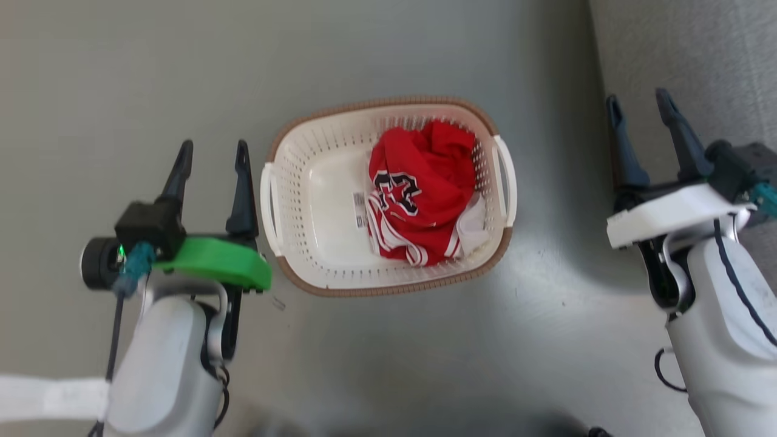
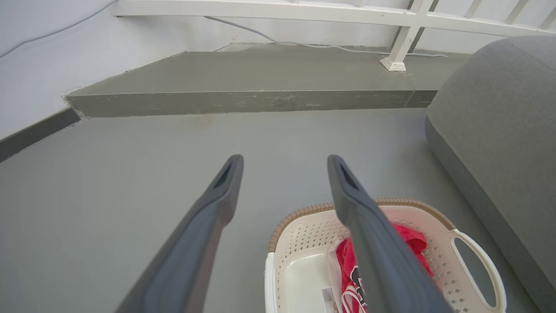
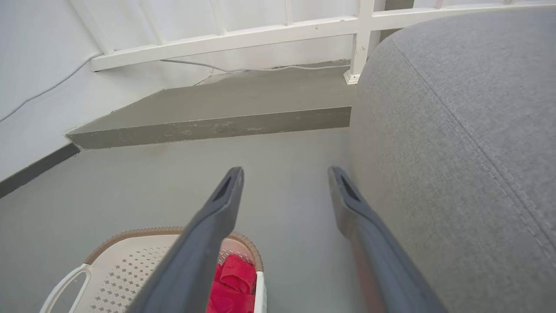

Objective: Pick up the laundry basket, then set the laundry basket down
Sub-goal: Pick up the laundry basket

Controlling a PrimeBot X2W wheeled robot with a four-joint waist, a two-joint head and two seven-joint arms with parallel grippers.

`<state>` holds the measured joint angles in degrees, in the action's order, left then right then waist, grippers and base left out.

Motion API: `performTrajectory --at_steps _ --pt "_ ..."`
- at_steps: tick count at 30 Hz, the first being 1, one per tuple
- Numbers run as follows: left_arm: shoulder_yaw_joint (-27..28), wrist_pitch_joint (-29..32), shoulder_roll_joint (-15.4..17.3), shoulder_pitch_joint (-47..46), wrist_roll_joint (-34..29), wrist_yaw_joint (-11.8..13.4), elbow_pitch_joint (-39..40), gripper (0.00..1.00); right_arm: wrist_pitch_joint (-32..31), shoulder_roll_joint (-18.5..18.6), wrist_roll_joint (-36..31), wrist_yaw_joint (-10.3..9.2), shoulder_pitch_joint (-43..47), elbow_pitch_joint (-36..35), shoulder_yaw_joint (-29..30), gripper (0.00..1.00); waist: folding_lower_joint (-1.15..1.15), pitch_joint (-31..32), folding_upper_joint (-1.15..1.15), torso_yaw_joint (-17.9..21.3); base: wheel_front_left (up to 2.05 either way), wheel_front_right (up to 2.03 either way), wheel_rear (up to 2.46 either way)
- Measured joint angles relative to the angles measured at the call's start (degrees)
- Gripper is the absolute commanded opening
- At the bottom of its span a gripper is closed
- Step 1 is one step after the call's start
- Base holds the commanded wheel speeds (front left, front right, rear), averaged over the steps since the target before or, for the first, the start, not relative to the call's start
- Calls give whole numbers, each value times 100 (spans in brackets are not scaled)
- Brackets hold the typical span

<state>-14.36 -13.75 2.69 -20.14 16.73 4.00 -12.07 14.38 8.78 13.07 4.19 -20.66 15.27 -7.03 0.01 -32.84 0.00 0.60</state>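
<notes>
Find the laundry basket (image 1: 291, 182) sitting mouth-up on the floor (image 1: 121, 91) between the two arms, with a red garment (image 1: 425, 182) heaped in its right half. Read the long axis as running left to right across the head view, right end turned slightly away, with a white handle on each short end facing an arm. Note both claws empty and spread apart: left claw (image 1: 213, 149) just beside the left handle (image 1: 268, 206), right claw (image 1: 637, 98) well apart from the right handle (image 1: 507, 182) and close against the grey couch (image 1: 698, 48). Judged not yet lifted. Bring the right claw inward first, clear of the couch. Hook each handle squarely, close both sides together, then raise evenly to keep the rim level and the garment inside.
</notes>
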Motion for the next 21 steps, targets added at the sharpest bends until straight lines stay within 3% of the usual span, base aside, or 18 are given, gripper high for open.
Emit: performTrajectory --at_steps 11,21 --pt "-47 581 -46 -1155 365 -275 -984 100 1 -47 44 129 -1022 999 -219 100 0 -863 0 32 0 0 0" --pt "-107 881 -80 -1585 633 -494 -2045 100 -78 -182 14 185 -1400 2091 -564 100 0 -1237 0 69 0 0 0"
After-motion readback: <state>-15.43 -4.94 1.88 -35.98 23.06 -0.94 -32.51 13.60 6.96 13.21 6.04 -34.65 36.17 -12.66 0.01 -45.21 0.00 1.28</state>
